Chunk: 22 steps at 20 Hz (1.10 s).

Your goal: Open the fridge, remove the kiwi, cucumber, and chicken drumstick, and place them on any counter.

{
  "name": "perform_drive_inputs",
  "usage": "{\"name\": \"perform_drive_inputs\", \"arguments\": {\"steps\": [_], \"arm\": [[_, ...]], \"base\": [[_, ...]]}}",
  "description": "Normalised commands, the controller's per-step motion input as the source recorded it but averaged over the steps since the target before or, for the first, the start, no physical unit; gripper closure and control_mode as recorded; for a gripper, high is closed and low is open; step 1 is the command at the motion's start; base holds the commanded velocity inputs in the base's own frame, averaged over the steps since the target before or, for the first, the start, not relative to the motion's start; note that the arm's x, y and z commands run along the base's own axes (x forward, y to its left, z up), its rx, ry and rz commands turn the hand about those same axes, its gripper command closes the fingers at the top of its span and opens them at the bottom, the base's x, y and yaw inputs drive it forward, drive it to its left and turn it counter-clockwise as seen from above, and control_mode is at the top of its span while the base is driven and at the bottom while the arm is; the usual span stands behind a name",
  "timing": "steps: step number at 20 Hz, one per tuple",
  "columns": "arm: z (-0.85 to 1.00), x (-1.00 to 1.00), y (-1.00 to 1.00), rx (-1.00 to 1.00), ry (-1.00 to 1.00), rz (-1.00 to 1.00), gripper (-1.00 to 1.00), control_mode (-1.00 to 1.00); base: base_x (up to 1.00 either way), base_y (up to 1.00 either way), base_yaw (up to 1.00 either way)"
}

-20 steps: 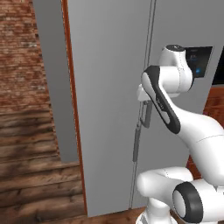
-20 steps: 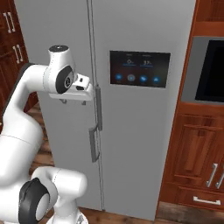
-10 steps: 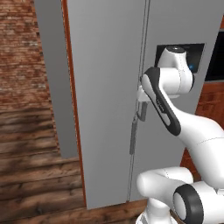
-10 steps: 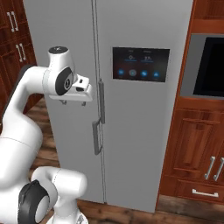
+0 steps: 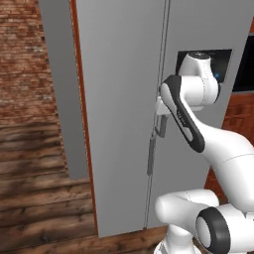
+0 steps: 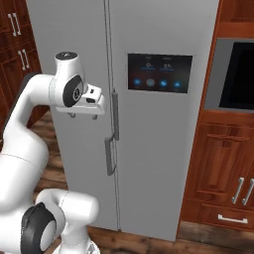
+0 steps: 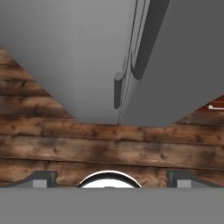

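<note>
Right base view | fridge doors closed | tool spread wide, holding nothing

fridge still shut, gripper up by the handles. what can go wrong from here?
1. Two bar handles flank the door seam of the fridge; the open gripper could close on the wrong one.
2. In the hand view the fingertips point at the floor, not a handle, so closing now would likely grab air.

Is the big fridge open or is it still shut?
Shut. Both doors of the fridge lie flat and flush, with just a thin line between them by the handles. No shelves or food show.
</note>
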Motion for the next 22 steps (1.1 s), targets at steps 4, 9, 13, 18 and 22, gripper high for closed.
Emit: {"name": "perform_drive_inputs", "arguments": {"steps": [4, 9, 13, 18, 22], "arm": [[-0.26, 0.01, -0.05, 0.08, -0.34, 0.0, -1.0, -1.0], [-0.43, 0.0, -0.16, 0.12, -0.68, -0.01, -1.0, -1.0], [-0.15, 0.17, -0.34, 0.11, -0.16, -0.09, -1.0, -1.0], [-0.02, 0.3, -0.3, 0.05, 0.17, -0.11, -1.0, -1.0], [-0.14, 0.38, -0.21, 0.04, 0.01, -0.02, -1.0, -1.0]], "base": [[0.0, 0.0, 0.0], [0.0, 0.0, 0.0], [0.0, 0.0, 0.0], [0.0, 0.0, 0.0], [0.0, 0.0, 0.0]]}}
